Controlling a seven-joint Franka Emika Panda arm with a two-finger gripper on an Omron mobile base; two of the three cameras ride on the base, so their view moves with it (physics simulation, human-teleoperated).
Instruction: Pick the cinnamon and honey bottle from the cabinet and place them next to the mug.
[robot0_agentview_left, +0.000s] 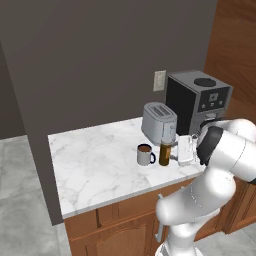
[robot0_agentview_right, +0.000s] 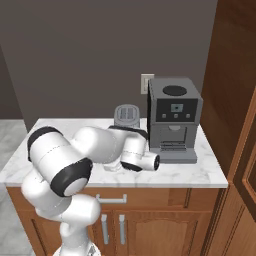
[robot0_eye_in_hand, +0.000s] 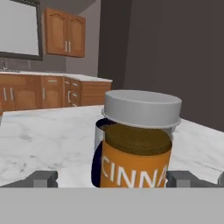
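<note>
The cinnamon (robot0_agentview_left: 164, 154) stands upright on the marble counter (robot0_agentview_left: 95, 165), close to the right of the mug (robot0_agentview_left: 145, 155), which holds a brown drink. In the hand view the cinnamon (robot0_eye_in_hand: 135, 162) is very near, its grey lid on top and its orange label facing me, and the mug (robot0_eye_in_hand: 96, 162) peeks out behind it on the left. My gripper (robot0_eye_in_hand: 111, 178) is open, with its fingertips (robot0_eye_in_hand: 43, 178) spread wide on either side of the jar and a gap on the left. From the left base camera the gripper (robot0_agentview_left: 174, 155) sits just right of the jar. The honey bottle is out of view. The cabinet (robot0_agentview_left: 235, 50) rises at the right.
A silver toaster (robot0_agentview_left: 159, 121) stands right behind the mug and jar. The black coffee machine (robot0_agentview_left: 197, 102) is to their right, near my wrist. A wall outlet (robot0_agentview_left: 159, 80) is on the grey wall. The left part of the counter is bare marble.
</note>
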